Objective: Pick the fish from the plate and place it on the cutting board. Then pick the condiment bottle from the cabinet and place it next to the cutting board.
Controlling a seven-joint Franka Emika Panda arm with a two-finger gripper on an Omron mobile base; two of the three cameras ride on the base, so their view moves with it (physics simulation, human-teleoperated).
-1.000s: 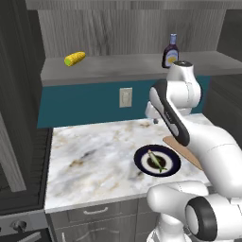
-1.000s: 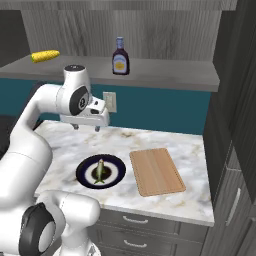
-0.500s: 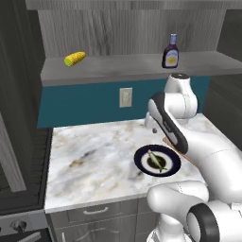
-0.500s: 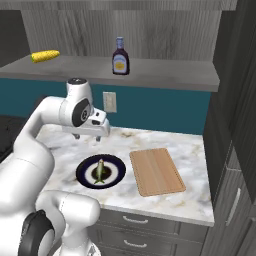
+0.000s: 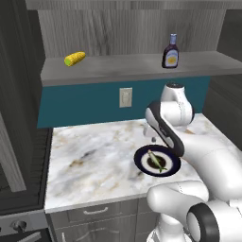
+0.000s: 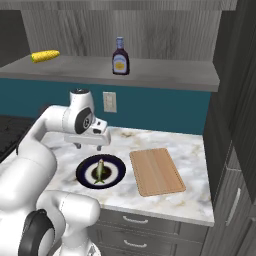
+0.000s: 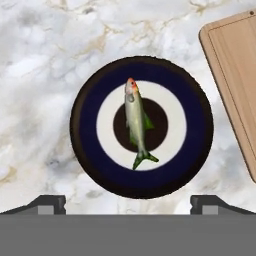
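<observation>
Hand view shows the fish (image 7: 136,122) lying at the centre of the frame on the plate (image 7: 90,150), with the cutting board (image 7: 235,75) at the upper right on the marble worktop (image 7: 40,60). The tool (image 7: 128,204) is spread wide and holds nothing. Right base view has the condiment bottle (image 6: 120,56) standing on the cabinet (image 6: 165,75) shelf, top centre.

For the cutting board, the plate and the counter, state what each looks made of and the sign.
Cutting board: light wood, matte, faint grain.
Plate: probably glazed ceramic, with navy, white and brown rings.
Counter: marble-look stone, white with grey and tan veins.
</observation>
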